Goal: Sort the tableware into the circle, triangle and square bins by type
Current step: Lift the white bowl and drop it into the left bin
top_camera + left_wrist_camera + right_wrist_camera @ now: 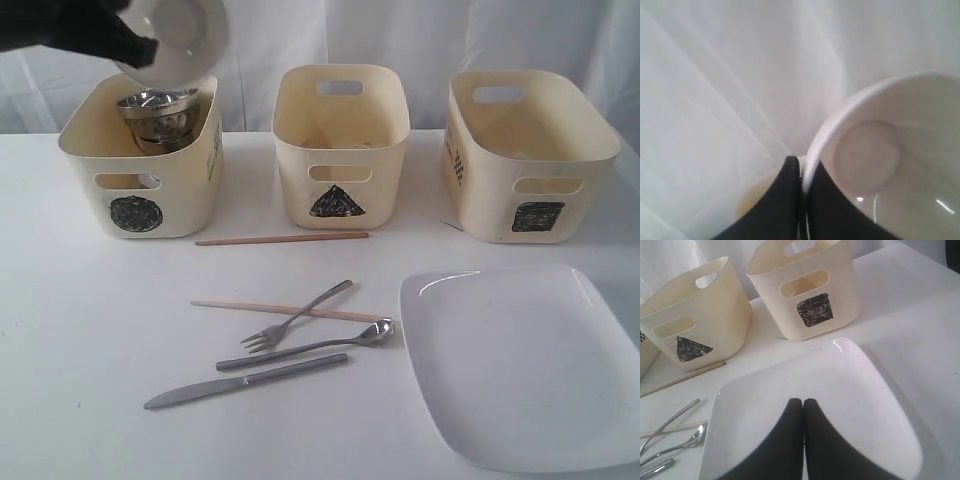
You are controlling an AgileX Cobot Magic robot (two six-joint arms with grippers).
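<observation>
White table (80, 330), curtain behind. We've got the left gripper (801, 170) pinched on the white bowl (880, 160) by its rim, tipped above the circle bin (85, 160), likely to drop onto the steel bowls (160, 110) inside. Chopsticks (282, 238), fork (300, 315), spoon (310, 347) and knife (245, 380) lie loose mid-table. Right gripper (803, 405) sits over the plate (530, 370), fingers together, holding nothing. Bowl: glossy, plain, round flat base.

exterior view faces the bins (300, 190) head-on, sharing the plate (840, 390) with right wrist.
</observation>
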